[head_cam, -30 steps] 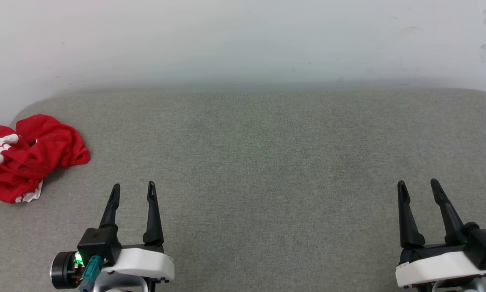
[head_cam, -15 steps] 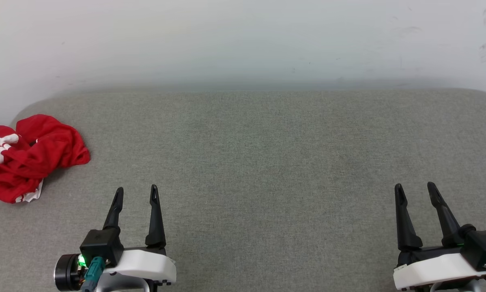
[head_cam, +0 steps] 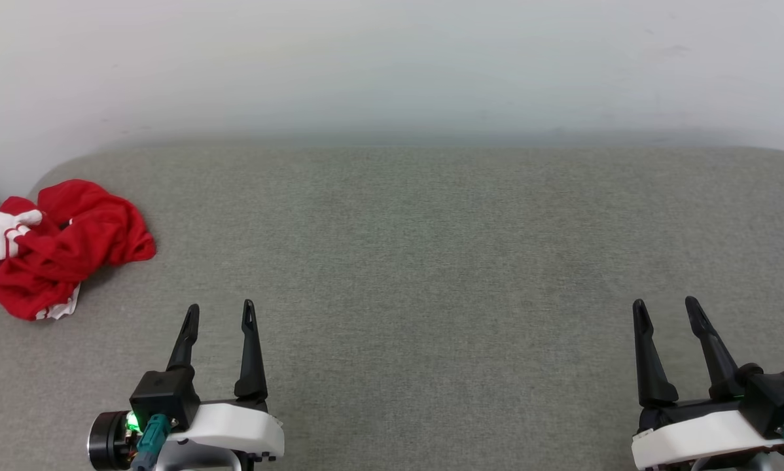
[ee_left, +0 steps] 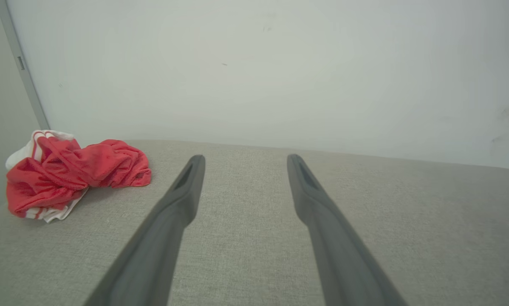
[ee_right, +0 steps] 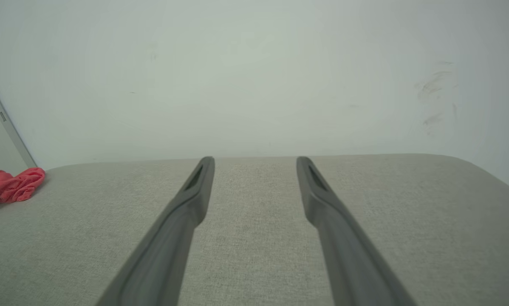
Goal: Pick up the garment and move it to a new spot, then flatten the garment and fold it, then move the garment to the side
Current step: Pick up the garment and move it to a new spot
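The garment (head_cam: 65, 245) lies crumpled in a red heap with a white sleeve at the far left of the grey padded surface (head_cam: 418, 248). The left wrist view has the garment (ee_left: 72, 174) at its left, and the right wrist view catches an edge of the garment (ee_right: 12, 185) at its far left. My left gripper (head_cam: 220, 307) hovers open at the lower left, to the right of and nearer than the heap, holding nothing. My right gripper (head_cam: 665, 302) is open and empty at the lower right. In the wrist views the left gripper (ee_left: 241, 158) and right gripper (ee_right: 255, 159) both point toward the wall.
A pale wall (head_cam: 392, 65) rises directly behind the padded surface. The surface's rounded left corner lies just behind the garment. A grey vertical strip (ee_left: 21, 63) runs up the wall at the left.
The head camera has shifted, so the garment sits slightly right and higher in the picture. Both grippers have drawn back a little toward me and stay open.
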{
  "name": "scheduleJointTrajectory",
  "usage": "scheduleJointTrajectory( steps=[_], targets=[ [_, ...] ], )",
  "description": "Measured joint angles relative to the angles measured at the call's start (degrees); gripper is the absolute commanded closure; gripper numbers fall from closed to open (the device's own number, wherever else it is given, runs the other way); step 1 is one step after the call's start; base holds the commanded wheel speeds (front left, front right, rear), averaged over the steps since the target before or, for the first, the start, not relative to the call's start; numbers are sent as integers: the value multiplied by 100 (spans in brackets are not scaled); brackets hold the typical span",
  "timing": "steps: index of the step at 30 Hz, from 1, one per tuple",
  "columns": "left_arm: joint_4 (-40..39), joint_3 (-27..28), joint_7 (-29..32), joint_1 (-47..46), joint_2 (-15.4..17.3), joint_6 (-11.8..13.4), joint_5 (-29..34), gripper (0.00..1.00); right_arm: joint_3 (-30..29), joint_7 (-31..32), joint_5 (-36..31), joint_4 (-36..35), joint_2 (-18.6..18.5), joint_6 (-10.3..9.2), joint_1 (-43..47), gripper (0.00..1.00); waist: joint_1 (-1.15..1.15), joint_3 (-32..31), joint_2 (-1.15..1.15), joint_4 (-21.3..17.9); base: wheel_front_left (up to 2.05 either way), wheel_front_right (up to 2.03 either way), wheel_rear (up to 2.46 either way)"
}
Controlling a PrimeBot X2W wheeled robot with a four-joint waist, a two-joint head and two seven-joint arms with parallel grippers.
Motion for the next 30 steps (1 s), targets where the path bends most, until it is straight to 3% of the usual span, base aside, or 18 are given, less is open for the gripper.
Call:
scheduleJointTrajectory(
  steps=[11,30],
  targets=[
    [38,87,0,-32,-1,-33,-2,0,82,-1,-1,4,0,0,2,0,0,60,0,459,0,0,0],
    [77,223,0,-35,0,19,42,0,309,-1,-140,-18,0,0,4,0,0,106,0,1709,0,0,0]
  ],
)
